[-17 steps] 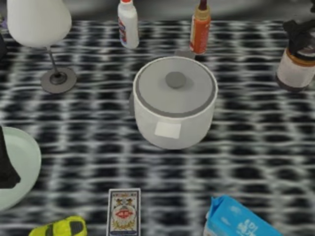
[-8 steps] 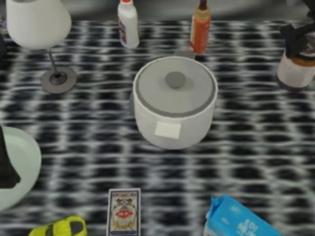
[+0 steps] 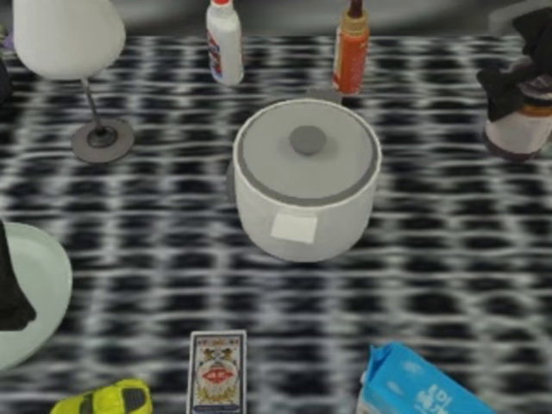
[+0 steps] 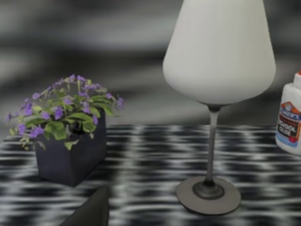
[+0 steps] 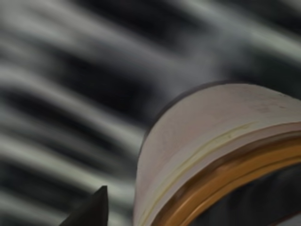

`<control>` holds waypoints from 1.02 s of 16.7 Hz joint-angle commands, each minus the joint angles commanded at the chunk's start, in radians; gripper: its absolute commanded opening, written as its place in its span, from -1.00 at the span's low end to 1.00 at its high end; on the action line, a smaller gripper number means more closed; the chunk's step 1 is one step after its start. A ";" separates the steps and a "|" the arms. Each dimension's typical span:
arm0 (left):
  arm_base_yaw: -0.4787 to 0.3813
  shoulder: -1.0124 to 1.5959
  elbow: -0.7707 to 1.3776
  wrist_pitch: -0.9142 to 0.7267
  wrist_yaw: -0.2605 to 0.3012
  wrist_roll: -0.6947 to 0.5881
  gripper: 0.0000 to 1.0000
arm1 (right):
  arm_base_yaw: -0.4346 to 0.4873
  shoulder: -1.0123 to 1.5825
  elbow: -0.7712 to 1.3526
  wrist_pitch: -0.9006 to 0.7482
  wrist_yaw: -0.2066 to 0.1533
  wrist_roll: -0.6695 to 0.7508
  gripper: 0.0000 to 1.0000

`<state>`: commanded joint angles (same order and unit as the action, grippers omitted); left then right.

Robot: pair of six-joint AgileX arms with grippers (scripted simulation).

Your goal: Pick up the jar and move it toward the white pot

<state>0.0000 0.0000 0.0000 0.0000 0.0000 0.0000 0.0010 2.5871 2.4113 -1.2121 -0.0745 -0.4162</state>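
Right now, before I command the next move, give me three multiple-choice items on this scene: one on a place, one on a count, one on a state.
1. Where is the squat jar with the whitish label?
A. table's right edge
B. beside the playing-card box
C. on the pale green plate

2. How many bottles stand behind the big white cylindrical pot?
A. one
B. two
C. four

3. What is the pot's lid doing?
A. lying on the cloth
B. tilted
C. seated flat on the pot

Answers:
1 A: the jar is at the top view's right, under the right gripper.
2 B: only the white glue bottle and slim orange bottle are there.
3 C: the grey ring and knob sit centred on top.
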 joint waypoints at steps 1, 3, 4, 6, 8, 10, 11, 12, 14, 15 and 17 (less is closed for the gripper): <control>0.000 0.000 0.000 0.000 0.000 0.000 1.00 | 0.000 0.000 0.000 0.000 0.000 0.000 1.00; 0.000 0.000 0.000 0.000 0.000 0.000 1.00 | 0.000 0.000 0.000 0.000 0.000 0.000 0.85; 0.000 0.000 0.000 0.000 0.000 0.000 1.00 | 0.000 0.000 0.000 0.000 0.000 0.000 0.70; 0.000 0.000 0.000 0.000 0.000 0.000 1.00 | 0.000 0.000 0.000 0.000 0.000 0.000 0.40; 0.000 0.000 0.000 0.000 0.000 0.000 1.00 | 0.000 0.000 0.000 0.000 0.000 0.000 0.10; 0.000 0.000 0.000 0.000 0.000 0.000 1.00 | 0.000 0.000 0.000 0.000 0.000 0.000 -0.21; 0.000 0.000 0.000 0.000 0.000 0.000 1.00 | 0.000 0.000 0.000 0.000 0.000 0.000 -0.36; 0.000 0.000 0.000 0.000 0.000 0.000 1.00 | 0.000 0.000 0.000 0.000 0.000 0.000 -0.51; 0.000 0.000 0.000 0.000 0.000 0.000 1.00 | 0.000 0.000 0.000 0.000 0.000 0.000 -0.81; 0.000 0.000 0.000 0.000 0.000 0.000 1.00 | 0.000 0.000 0.000 0.000 0.000 0.000 -0.96; 0.000 0.000 0.000 0.000 0.000 0.000 1.00 | 0.000 0.000 0.000 0.000 0.000 0.000 -1.00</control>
<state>0.0000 0.0000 0.0000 0.0000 0.0000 0.0000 0.0010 2.5871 2.4113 -1.2121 -0.0745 -0.4162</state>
